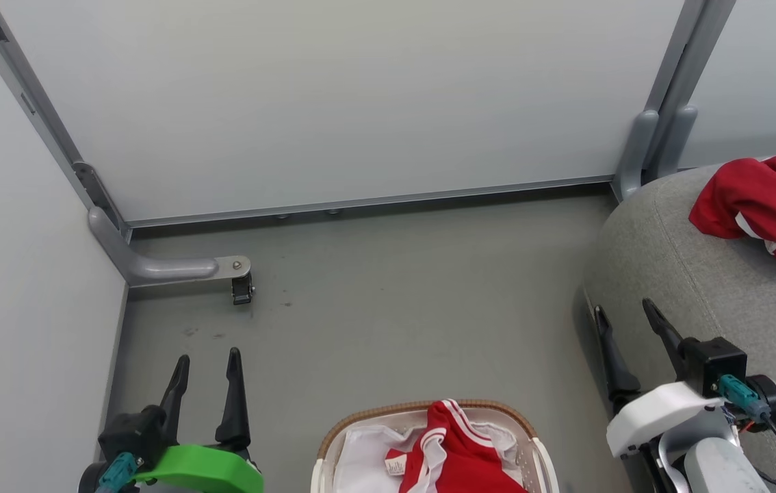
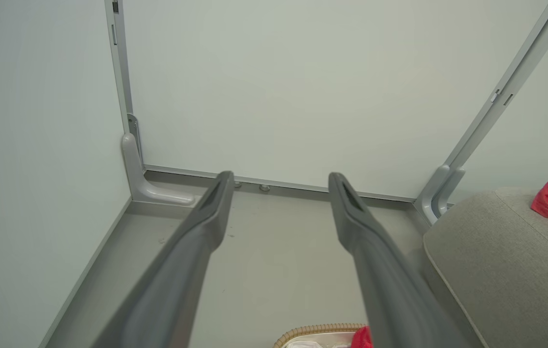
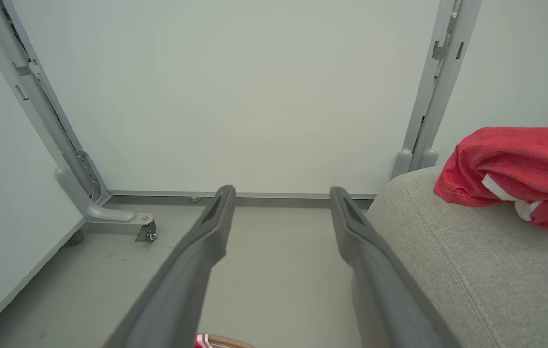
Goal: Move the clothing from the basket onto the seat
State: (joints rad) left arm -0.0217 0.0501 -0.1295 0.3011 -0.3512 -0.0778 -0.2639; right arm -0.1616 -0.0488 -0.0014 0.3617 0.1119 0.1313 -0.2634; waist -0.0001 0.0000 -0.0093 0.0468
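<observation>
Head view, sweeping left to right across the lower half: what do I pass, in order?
left gripper → basket with a red garment in it → right gripper → second red garment, lying on the seat.

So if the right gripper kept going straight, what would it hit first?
Likely the white wall panel near its base, across the floor. The grey seat sits close beside the right gripper; depth is unclear.

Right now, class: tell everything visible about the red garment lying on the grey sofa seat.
The bright red soft jersey garment lies crumpled in a loose heap, white trim showing at one fold. It rests on the grey woven-fabric sofa seat; its right part is cut off by the picture's edge.
</observation>
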